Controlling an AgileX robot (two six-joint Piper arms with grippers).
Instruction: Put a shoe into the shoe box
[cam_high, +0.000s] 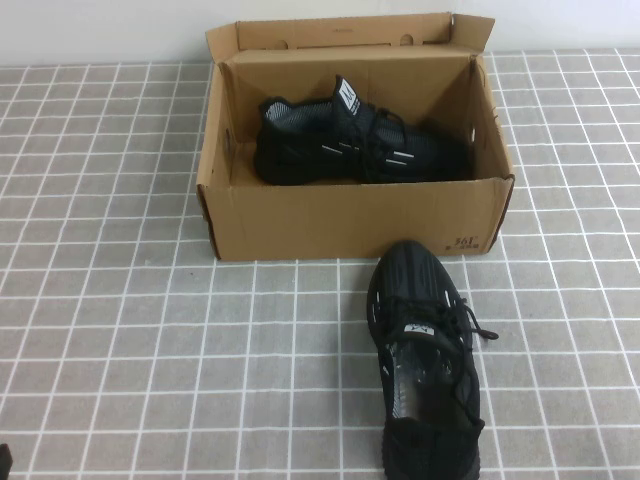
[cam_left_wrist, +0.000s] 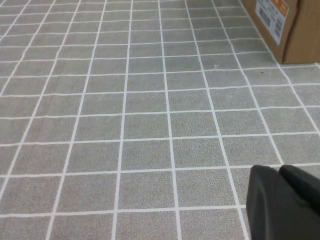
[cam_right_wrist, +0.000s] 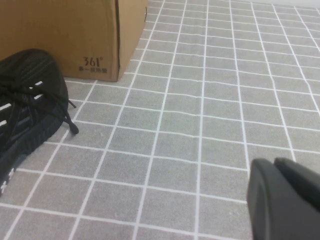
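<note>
The shoe (cam_high: 425, 360), a black knit sneaker with thin silvery stripes, lies on the tiled table just in front of the shoe box (cam_high: 350, 215), toe toward it. It also shows in the right wrist view (cam_right_wrist: 25, 100). The brown cardboard box stands open with its lid flap up. Its mate (cam_high: 350, 140), with an upright white-logo tongue tag, lies inside the box. My left gripper (cam_left_wrist: 279, 170) is shut and empty, low over the tiles near the front left. My right gripper (cam_right_wrist: 274, 162) is shut and empty, to the right of the shoe.
The table is covered in grey tiles with white lines (cam_high: 120, 330). A box end with a printed label (cam_left_wrist: 272, 17) shows in the left wrist view. The box corner with dark print (cam_right_wrist: 92, 62) shows in the right wrist view.
</note>
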